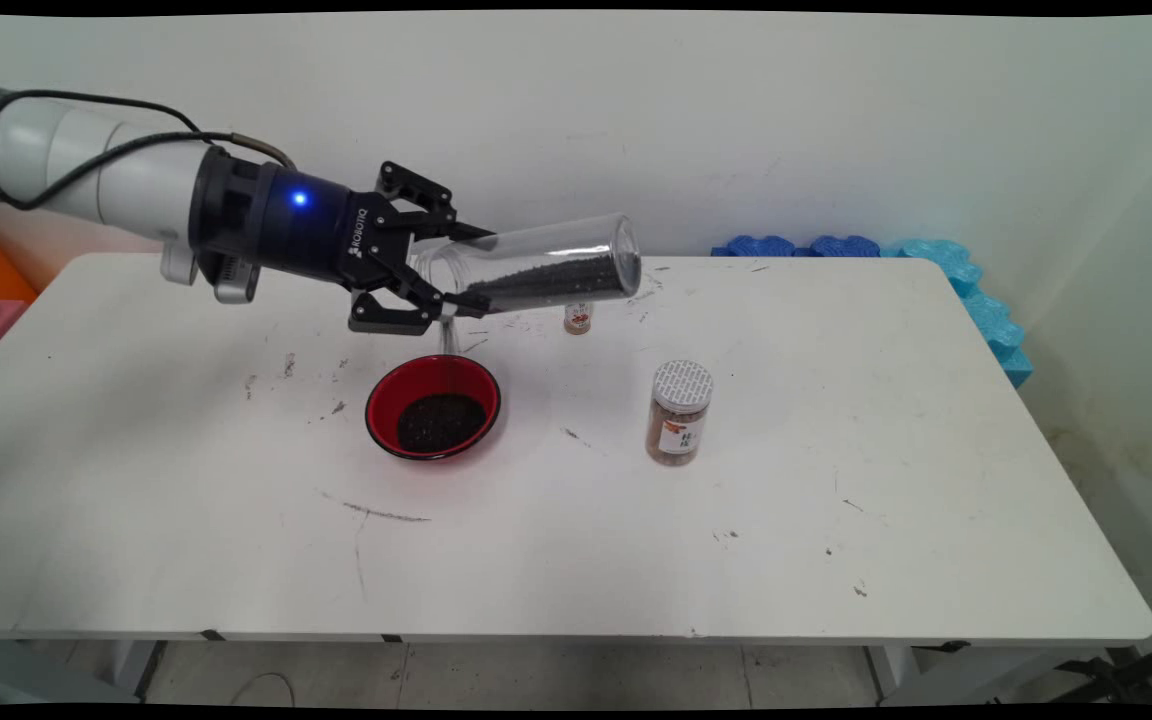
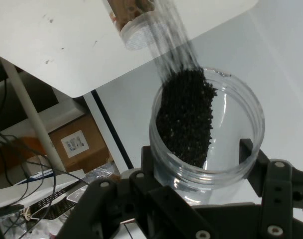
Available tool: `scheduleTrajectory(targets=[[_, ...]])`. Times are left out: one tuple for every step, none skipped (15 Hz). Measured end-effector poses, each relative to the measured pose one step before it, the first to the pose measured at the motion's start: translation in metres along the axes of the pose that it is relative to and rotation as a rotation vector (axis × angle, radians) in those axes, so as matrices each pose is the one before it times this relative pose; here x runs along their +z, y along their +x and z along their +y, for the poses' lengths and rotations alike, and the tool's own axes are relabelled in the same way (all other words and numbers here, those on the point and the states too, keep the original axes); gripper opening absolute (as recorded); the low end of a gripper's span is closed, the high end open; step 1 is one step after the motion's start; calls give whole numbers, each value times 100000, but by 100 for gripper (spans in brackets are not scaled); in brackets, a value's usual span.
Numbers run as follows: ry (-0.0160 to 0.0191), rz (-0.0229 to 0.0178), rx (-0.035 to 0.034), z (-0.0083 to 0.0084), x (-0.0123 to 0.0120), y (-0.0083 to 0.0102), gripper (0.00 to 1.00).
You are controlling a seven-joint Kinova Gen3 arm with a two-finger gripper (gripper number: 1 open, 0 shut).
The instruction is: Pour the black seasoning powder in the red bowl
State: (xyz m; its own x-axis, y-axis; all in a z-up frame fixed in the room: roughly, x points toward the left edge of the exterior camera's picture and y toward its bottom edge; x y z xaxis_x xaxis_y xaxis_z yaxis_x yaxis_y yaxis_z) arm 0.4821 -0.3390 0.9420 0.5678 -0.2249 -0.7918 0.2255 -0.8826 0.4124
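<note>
Above the red bowl, the gripper clamps a tilted clear jar hiding a small bottle's top.

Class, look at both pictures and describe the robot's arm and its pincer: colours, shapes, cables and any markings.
The arm is a rounded, glossy white tube with black cables looping along its top. A black cylindrical wrist follows, carrying a lit blue dot and white ROBOTIQ lettering. The black two-finger pincer is built of angular metal links joined by visible bolts, its linkage rising from the hand view's bottom edge.
</note>
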Motion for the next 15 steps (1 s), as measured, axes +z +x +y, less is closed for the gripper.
scheduleTrajectory(targets=[[-121, -9, -378, 3, -63, 71, 0], [-86, 4, -251, 6, -44, 49, 0], [-120, 4, -351, 12, -77, 84, 0], [-122, 10, -266, 17, -65, 66, 0], [-151, 55, -271, 15, -68, 74, 0], [-117, 28, -264, 22, -52, 67, 0], [-139, 65, -260, 24, -60, 67, 0], [-126, 64, -199, 22, -51, 58, 0], [-91, 90, -192, 18, -49, 53, 0], [-90, 74, -143, 19, -45, 44, 0], [-143, 86, -198, 33, -60, 54, 0], [-124, 104, -237, 28, -63, 58, 0], [-133, 76, -224, 29, -59, 46, 0], [-122, 88, -243, 20, -53, 44, 0], [-93, 44, -170, 13, -37, 29, 0]])
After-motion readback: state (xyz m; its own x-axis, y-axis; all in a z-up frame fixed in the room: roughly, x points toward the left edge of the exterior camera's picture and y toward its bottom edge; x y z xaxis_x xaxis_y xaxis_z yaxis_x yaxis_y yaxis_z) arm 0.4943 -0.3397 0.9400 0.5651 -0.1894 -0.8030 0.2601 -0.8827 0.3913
